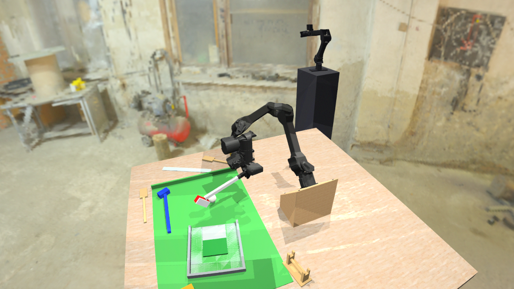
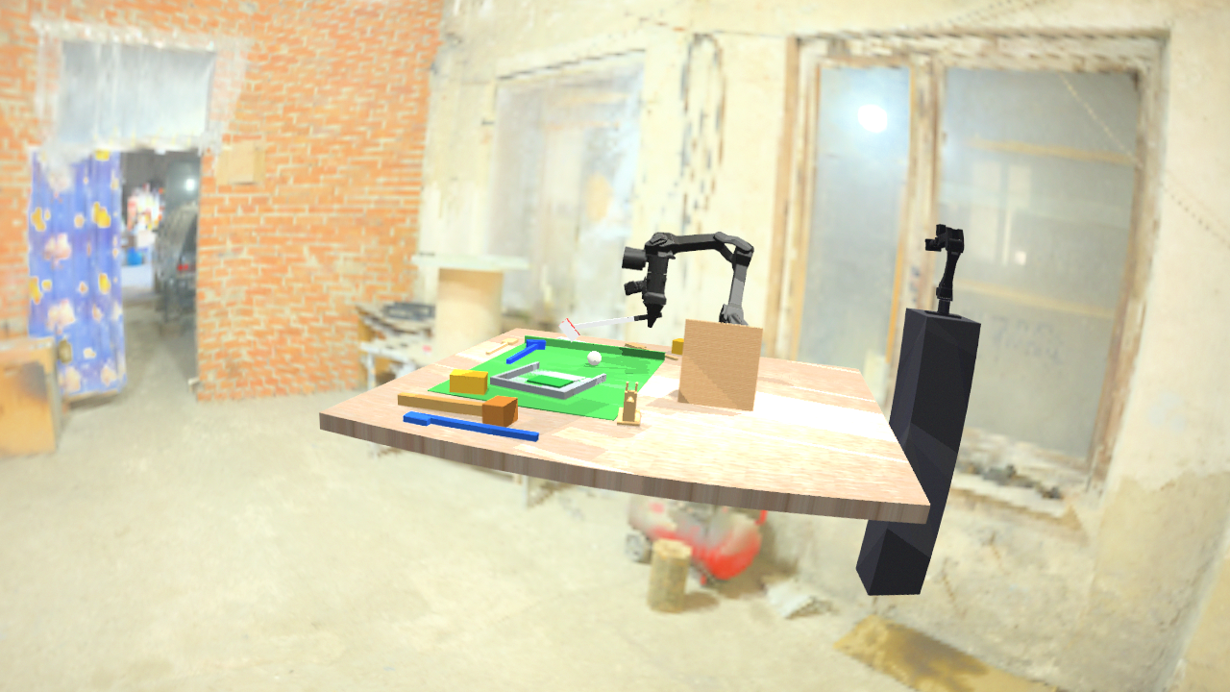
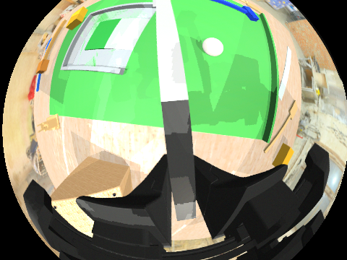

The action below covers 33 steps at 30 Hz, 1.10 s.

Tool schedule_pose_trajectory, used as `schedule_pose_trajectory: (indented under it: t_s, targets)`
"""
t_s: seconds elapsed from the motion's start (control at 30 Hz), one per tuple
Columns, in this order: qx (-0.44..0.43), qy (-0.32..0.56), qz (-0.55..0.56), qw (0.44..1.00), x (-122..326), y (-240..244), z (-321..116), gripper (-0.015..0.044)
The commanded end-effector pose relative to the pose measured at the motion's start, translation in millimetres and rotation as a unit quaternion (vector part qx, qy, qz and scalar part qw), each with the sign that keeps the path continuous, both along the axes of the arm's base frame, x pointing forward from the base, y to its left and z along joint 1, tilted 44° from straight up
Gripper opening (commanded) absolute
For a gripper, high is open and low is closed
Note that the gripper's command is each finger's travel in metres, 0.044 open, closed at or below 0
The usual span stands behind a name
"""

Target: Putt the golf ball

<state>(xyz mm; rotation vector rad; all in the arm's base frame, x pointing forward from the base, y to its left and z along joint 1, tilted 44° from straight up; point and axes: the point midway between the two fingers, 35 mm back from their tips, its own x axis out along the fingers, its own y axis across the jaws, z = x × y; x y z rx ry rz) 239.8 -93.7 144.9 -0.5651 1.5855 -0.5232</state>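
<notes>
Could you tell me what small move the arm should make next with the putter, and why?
Probably lower the red putter, held in the gripper. In the exterior view its head hangs well above the green mat, while the golf ball sits on the mat, short of the raised green.

arm: arched high, wrist pointing down | pincer [image 1: 246,174]: clamped on putter shaft [image 1: 223,186]

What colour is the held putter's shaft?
White, with a grey grip on the red-headed putter; clearest in the wrist view.

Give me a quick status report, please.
Gripper shut on red putter, held above mat. Golf ball on green mat, short of ramp. Nothing between them.
</notes>
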Motion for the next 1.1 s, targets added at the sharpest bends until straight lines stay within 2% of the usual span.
schedule_pose_trajectory:
  t_s: [0.0,0.27,1.07]
  targets:
    - [-0.023,-0.044,-0.063,0.997,-21,-17,19,0.0]
    - [-0.06,-0.114,-0.16,0.979,-56,-39,46,0.0]
    - [-0.061,-0.116,-0.162,0.978,-62,-68,17,0.0]
